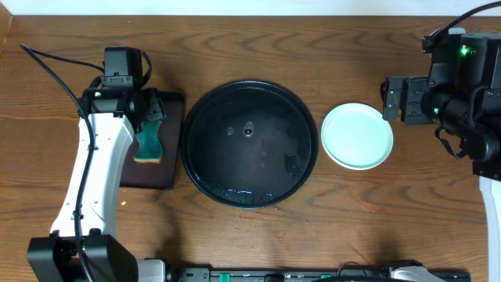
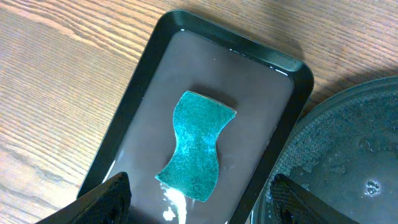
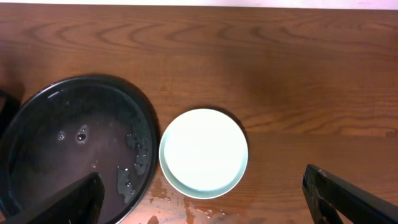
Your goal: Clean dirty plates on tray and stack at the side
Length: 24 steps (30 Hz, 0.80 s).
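Observation:
The round black tray [image 1: 205,149] lies mid-table, wet and with no plate on it; it also shows in the right wrist view [image 3: 37,180]. A mint-blue plate [image 1: 357,135] sits on the wood just right of the tray, with no streak visible, also seen in the right wrist view [image 3: 203,152]. A deeper mint rim shows under its edge. No pale yellow plate shows. My left gripper [image 1: 150,110] is open and empty above the teal sponge [image 2: 196,146]. My right gripper [image 1: 389,98] is open and empty, up and to the right of the plate.
The sponge [image 1: 149,142] lies in a dark brown rectangular tray [image 1: 168,176] left of the black tray, its rim clear in the left wrist view [image 2: 124,130]. Water drops wet the wood [image 3: 186,202] in front of the plate.

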{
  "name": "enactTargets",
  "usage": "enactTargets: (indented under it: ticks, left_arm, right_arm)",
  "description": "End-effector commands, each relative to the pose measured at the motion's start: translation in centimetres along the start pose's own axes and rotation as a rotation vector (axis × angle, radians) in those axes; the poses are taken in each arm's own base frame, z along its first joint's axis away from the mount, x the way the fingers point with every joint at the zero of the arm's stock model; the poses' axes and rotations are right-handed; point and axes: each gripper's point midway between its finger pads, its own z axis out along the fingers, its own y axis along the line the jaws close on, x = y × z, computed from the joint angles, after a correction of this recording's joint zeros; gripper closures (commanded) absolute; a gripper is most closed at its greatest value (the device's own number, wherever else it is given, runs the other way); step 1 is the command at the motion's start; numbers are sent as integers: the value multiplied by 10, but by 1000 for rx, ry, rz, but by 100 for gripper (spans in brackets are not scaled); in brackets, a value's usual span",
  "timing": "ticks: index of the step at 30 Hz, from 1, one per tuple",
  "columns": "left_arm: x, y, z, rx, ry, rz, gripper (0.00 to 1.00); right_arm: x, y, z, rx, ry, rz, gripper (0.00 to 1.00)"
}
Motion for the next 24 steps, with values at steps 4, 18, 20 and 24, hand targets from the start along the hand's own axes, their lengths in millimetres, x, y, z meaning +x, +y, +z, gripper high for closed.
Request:
enactTargets:
  ticks: [4, 18, 20, 24]
  left_arm:
    - [-1, 0, 0, -2, 0, -10, 28]
    - [-1, 0, 0, -2, 0, -10, 28]
    - [-1, 0, 0, -2, 0, -10, 27]
    - [-1, 0, 0, -2, 0, -10, 27]
  right_arm:
    - [0, -8, -3, 54, -1, -18, 1]
    - [-21, -7, 0, 54, -117, -80, 1]
    - [-23, -7, 0, 56, -165, -110, 1]
    - [-15, -10, 4, 62, -280, -109, 1]
